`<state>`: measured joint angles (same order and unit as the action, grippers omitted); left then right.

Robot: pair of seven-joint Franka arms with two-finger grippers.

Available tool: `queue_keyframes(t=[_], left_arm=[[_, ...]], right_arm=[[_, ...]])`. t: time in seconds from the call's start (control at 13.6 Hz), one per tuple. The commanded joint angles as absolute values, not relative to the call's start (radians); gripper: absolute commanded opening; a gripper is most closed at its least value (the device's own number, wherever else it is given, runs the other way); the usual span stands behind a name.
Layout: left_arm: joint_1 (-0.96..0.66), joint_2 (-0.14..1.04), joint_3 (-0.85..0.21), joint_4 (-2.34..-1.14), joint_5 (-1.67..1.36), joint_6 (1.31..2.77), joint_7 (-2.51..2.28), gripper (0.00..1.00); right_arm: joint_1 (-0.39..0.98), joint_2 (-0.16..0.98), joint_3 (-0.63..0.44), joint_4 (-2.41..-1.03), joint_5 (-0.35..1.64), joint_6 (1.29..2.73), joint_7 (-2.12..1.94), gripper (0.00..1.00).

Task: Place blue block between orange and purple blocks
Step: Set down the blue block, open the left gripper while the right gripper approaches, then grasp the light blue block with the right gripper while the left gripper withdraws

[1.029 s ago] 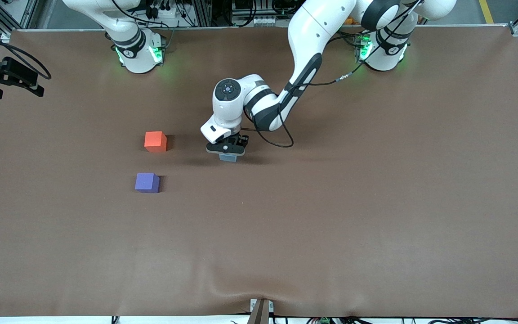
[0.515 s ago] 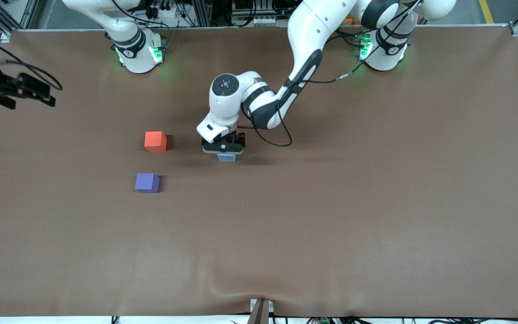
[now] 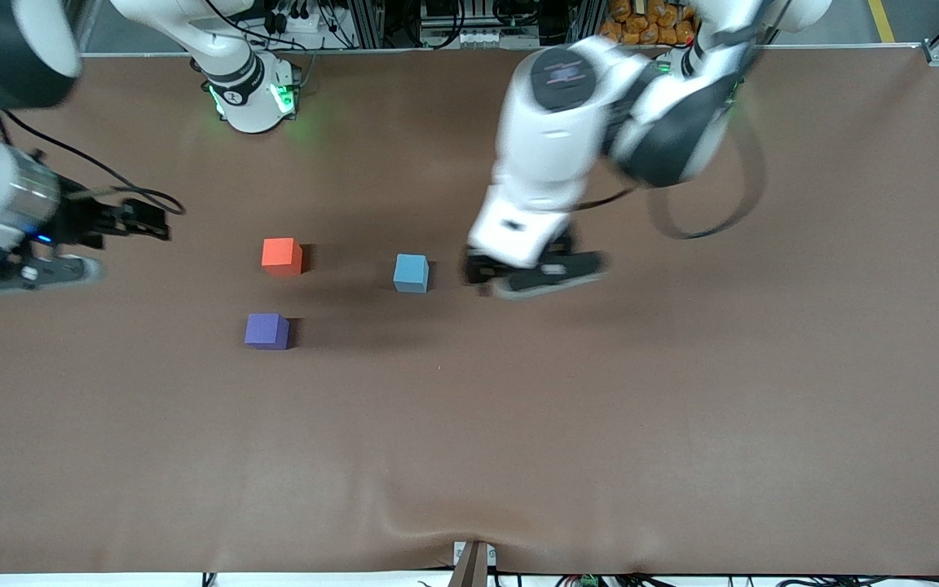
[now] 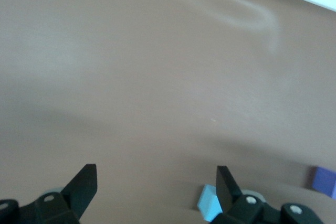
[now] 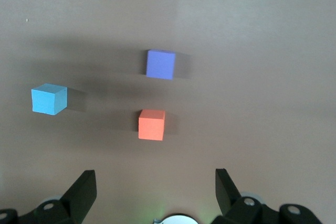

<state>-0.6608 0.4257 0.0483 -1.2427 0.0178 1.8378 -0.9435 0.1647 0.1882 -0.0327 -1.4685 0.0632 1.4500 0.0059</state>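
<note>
The blue block (image 3: 411,272) sits free on the table, level with the orange block (image 3: 282,256) and toward the left arm's end from it. The purple block (image 3: 266,331) lies nearer the front camera than the orange one. My left gripper (image 3: 535,275) is open and empty, raised above the table beside the blue block; in the left wrist view the blue block (image 4: 209,203) shows by one finger of the gripper (image 4: 156,182). My right gripper (image 3: 150,222) is open and empty at the right arm's end. The right wrist view shows the gripper (image 5: 156,182) with the blue (image 5: 49,99), purple (image 5: 160,64) and orange (image 5: 151,125) blocks.
The brown table cover (image 3: 518,424) has a wrinkle at its near edge (image 3: 469,530). The arm bases (image 3: 251,98) (image 3: 694,94) stand along the table's edge farthest from the front camera.
My left gripper let go of the blue block, rose and swung toward the left arm's end. My right arm came in over the table from its end. The blocks stayed put.
</note>
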Motion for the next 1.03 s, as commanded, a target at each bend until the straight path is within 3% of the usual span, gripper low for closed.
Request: queue_keyframes(t=[0.0, 0.37, 0.96], left_arm=[[-0.537, 0.293, 0.032, -1.302, 0.037, 1.745, -0.849, 1.0], [-0.275, 0.198, 0.029, -1.315, 0.035, 1.577, -0.513, 1.0], [-0.097, 0.16, 0.026, -1.391, 0.032, 1.574, -0.256, 1.0]], right_arm=[[0.198, 0.202, -0.041, -1.56, 0.145, 1.541, 0.088, 1.0], [0.35, 0.218, -0.009, -1.749, 0.176, 1.796, 0.354, 1.0], [0.538, 0.419, 0.035, -1.759, 0.123, 2.018, 0.615, 1.0]])
